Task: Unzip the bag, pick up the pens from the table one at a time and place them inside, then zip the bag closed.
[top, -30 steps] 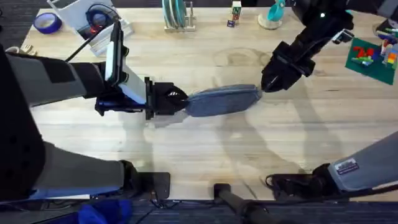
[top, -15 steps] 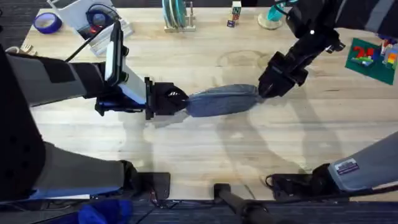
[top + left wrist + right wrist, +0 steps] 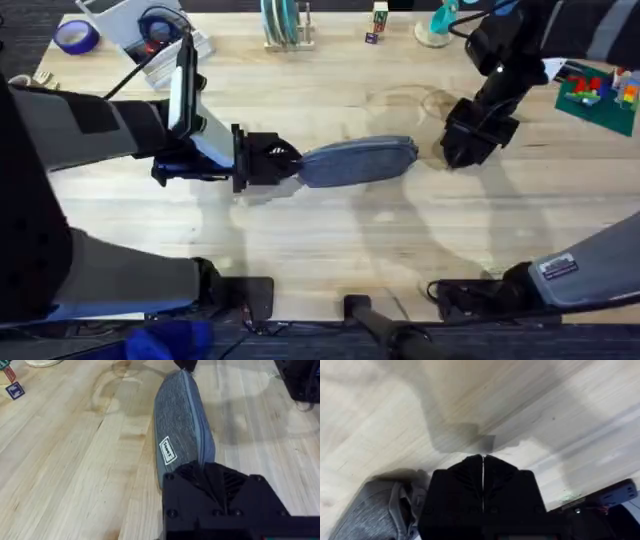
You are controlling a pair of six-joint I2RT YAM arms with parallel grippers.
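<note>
Two grippers work the bag (image 3: 357, 162), which lies lengthwise near the middle of the table (image 3: 330, 240), well in from every edge. The left gripper (image 3: 283, 162) pinches the bag's near end, as judged from both overhead and left wrist views. The right gripper (image 3: 462, 152) hangs just beyond the far end, apart from the fabric, fingers pressed together on nothing visible. The zipper looks shut along most of its length. For a clean pull, the left grip should hold the fabric taut while the right takes the tab and draws straight along the seam.
</note>
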